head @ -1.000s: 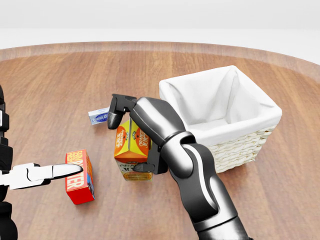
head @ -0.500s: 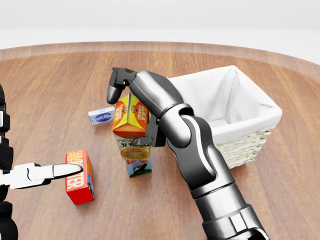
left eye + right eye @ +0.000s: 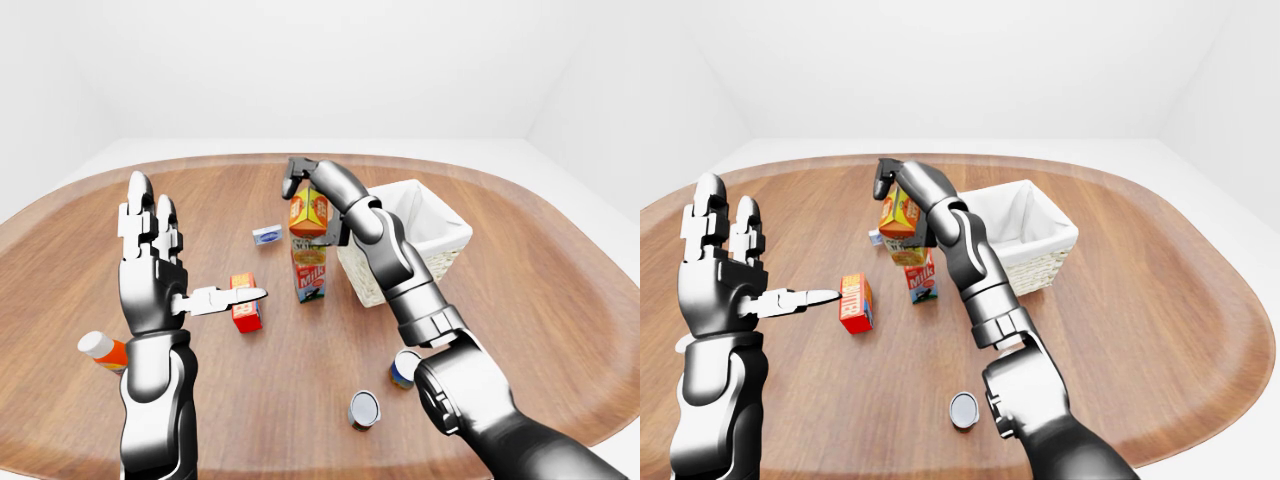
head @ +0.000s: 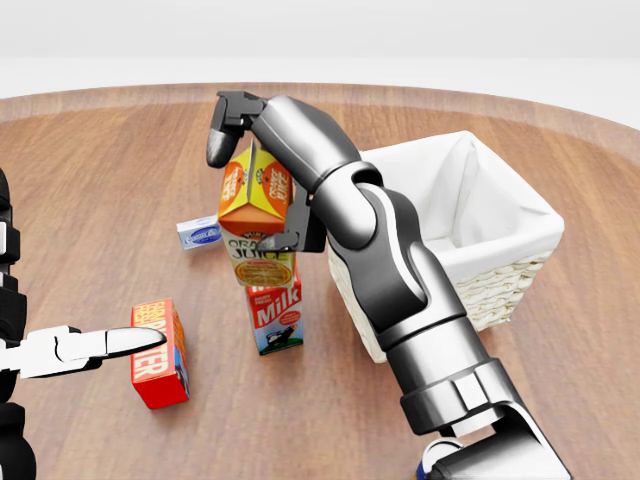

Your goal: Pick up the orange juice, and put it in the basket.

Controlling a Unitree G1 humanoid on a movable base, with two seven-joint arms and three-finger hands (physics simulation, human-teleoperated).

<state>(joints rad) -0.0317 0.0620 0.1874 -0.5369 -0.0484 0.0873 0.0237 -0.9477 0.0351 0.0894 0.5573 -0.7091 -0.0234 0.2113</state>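
The orange juice carton (image 4: 255, 212) hangs in the air, tilted a little, left of the basket in the head view. My right hand (image 4: 245, 195) is shut on it, fingers over its gabled top and thumb under its side. The white-lined wicker basket (image 4: 490, 295) stands to the right, and my right forearm crosses its left corner. The carton is at about the height of the basket's rim. My left hand (image 3: 185, 270) is held up open at the left, holding nothing, its thumb pointing at a red box.
A milk carton (image 4: 275, 318) stands upright just below the lifted juice. A red box (image 4: 158, 352) stands at lower left and a small blue-white box (image 4: 200, 234) lies beyond it. Two cans (image 3: 364, 408) (image 3: 405, 368) and an orange bottle (image 3: 103, 350) lie nearer me.
My right hand has raised the orange juice carton off the table, and the milk carton now shows beneath it. The left hand has not moved.
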